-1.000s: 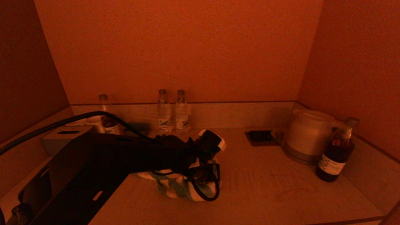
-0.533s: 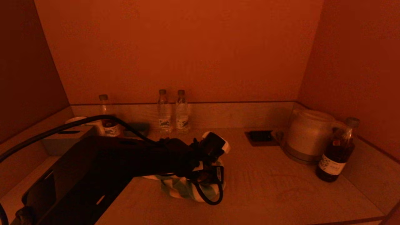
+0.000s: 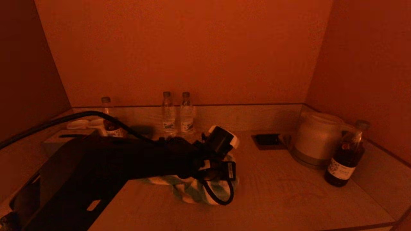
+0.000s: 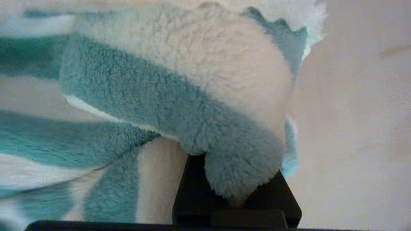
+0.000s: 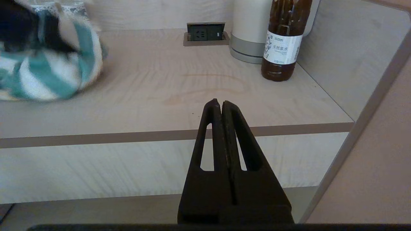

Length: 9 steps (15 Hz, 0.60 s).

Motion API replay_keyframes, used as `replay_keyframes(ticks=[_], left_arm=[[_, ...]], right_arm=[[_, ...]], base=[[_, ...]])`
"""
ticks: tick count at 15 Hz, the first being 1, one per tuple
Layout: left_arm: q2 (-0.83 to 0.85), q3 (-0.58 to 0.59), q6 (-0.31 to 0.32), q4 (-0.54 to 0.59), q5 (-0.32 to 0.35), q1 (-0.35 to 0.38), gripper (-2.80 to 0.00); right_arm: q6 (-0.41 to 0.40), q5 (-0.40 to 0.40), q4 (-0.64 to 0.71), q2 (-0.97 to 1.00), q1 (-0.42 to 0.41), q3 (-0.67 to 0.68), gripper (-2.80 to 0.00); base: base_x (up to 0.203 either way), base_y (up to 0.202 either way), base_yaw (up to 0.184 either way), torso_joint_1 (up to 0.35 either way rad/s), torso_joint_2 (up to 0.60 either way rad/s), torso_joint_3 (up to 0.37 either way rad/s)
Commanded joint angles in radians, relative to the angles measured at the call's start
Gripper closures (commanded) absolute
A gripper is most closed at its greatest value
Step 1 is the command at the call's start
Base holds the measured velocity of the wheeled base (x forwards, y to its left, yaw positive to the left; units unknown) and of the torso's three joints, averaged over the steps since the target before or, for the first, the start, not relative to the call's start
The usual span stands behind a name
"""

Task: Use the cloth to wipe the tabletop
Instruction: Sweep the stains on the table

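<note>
A fluffy teal-and-white striped cloth lies bunched on the light wood tabletop, near its middle. My left gripper reaches in from the left and is shut on the cloth. In the left wrist view the cloth fills the picture and a fold of it sits pinched between the dark fingers. The cloth also shows in the right wrist view. My right gripper is shut and empty, parked off the table's front edge, out of the head view.
Two water bottles stand at the back wall, a third bottle and a tissue box at the back left. A white kettle, a dark drink bottle and a recessed socket are at the right. Walls enclose three sides.
My left gripper has risen a little and shifted the cloth slightly to the right. The right arm has not moved.
</note>
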<state>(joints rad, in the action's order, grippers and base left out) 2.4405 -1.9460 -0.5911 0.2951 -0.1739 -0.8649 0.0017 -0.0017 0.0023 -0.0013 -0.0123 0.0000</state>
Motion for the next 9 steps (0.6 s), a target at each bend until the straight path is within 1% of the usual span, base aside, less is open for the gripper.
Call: replay_keyframes(ticks=[1, 2, 3, 4, 5, 8, 9], left_arm=[[-0.056, 0.001, -0.003, -0.004, -0.005, 0.000, 0.00], [-0.082, 0.001, 0.004, -0.013, -0.007, 0.000, 0.00], [-0.113, 0.001, 0.026, -0.038, -0.012, 0.000, 0.00], [-0.137, 0.000, 0.063, -0.070, -0.023, 0.003, 0.00], [-0.153, 0.000, 0.087, -0.091, -0.040, 0.005, 0.00], [-0.192, 0.001, 0.132, -0.134, -0.076, 0.007, 0.00], [-0.192, 0.001, 0.132, -0.134, -0.076, 0.007, 0.00]], right_arm=[[0.000, 0.000, -0.001, 0.001, 0.000, 0.000, 0.00], [0.000, 0.000, -0.001, 0.001, 0.000, 0.000, 0.00], [0.000, 0.000, -0.001, 0.001, 0.000, 0.000, 0.00], [0.000, 0.000, -0.001, 0.001, 0.000, 0.000, 0.00], [0.000, 0.000, -0.001, 0.001, 0.000, 0.000, 0.00], [0.000, 0.000, -0.001, 0.001, 0.000, 0.000, 0.00], [0.000, 0.000, -0.001, 0.001, 0.000, 0.000, 0.00]], base=[[0.000, 0.000, 0.000, 0.000, 0.00, 0.000], [0.000, 0.000, 0.000, 0.000, 0.00, 0.000], [0.000, 0.000, 0.000, 0.000, 0.00, 0.000], [0.000, 0.000, 0.000, 0.000, 0.00, 0.000], [0.000, 0.000, 0.000, 0.000, 0.00, 0.000], [0.000, 0.000, 0.000, 0.000, 0.00, 0.000], [0.000, 0.000, 0.000, 0.000, 0.00, 0.000]])
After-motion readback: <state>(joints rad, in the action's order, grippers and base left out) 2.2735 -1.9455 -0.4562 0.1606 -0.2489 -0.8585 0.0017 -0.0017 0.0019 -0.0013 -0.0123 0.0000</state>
